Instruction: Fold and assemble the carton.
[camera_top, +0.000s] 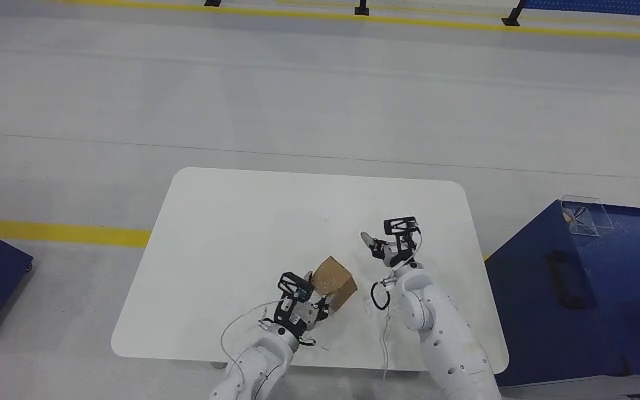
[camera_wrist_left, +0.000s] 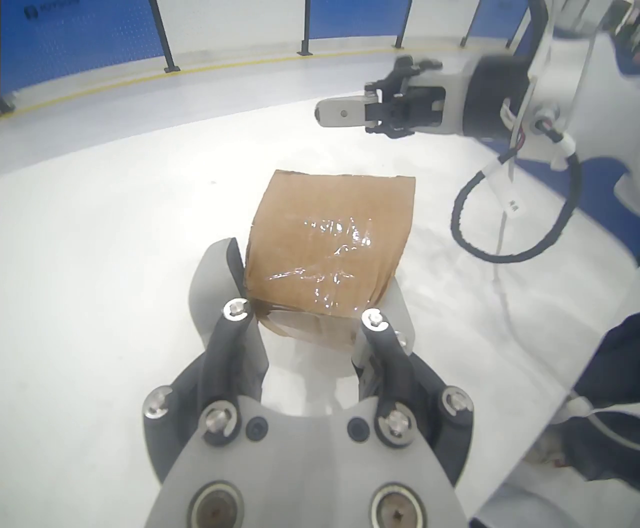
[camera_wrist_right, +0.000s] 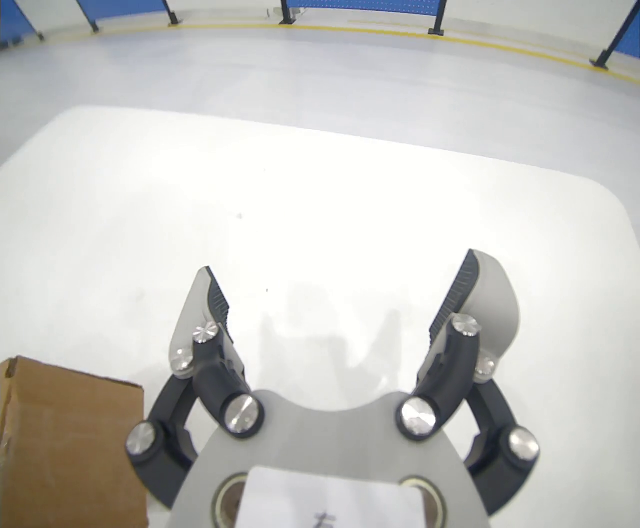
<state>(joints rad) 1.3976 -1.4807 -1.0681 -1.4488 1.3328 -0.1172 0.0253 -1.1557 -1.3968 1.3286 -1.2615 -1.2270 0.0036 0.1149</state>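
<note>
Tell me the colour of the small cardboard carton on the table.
The cardboard carton is brown, with clear tape on one face; clearest in the left wrist view.

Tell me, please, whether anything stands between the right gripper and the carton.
Nothing visible does. The right gripper hangs open over the table beside the carton, apart from it, with only bare table between them. The left gripper grips the carton from the opposite side.

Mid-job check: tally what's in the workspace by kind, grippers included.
carton: 1
grippers: 2 (left gripper closed on the carton, right gripper open)
table: 1
Total: 4
</note>
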